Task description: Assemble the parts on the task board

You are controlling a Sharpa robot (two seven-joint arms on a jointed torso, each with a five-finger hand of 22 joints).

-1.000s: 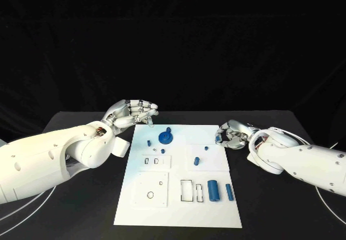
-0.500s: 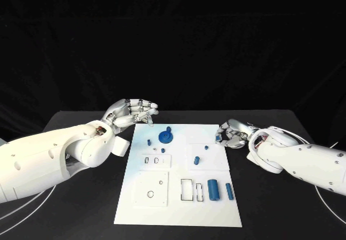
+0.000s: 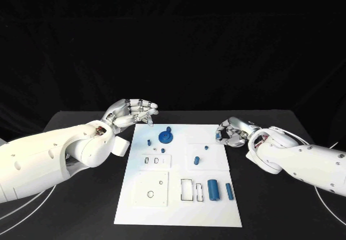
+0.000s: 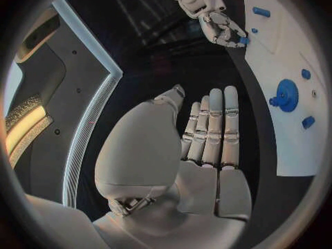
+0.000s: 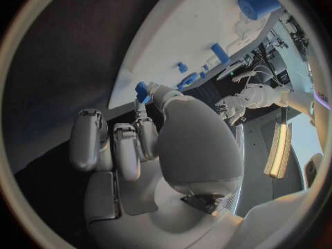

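Observation:
The white task board (image 3: pixel 180 210) lies in the middle of the black table. On it are a blue gear (image 3: pixel 165 135), a few small blue pegs (image 3: pixel 196 160) and two blue cylinders (image 3: pixel 213 189) near the front right. My right hand (image 3: pixel 232 132) hovers at the board's right edge and pinches a small blue part (image 3: pixel 218 135) between thumb and finger; the right wrist view shows that blue part (image 5: pixel 141 90) at the fingertips. My left hand (image 3: pixel 133 113) hangs by the board's far left corner, fingers only slightly bent, holding nothing. The left wrist view shows the gear (image 4: pixel 285 93).
Raised white plates with cut-out sockets (image 3: pixel 152 189) take up the board's front left and middle. Black table (image 3: pixel 86 200) runs along both sides of the board, and white cables lie near its front corners.
My right hand has drifted slightly up and away with the small blue part still pinched. The left hand has stayed in place.

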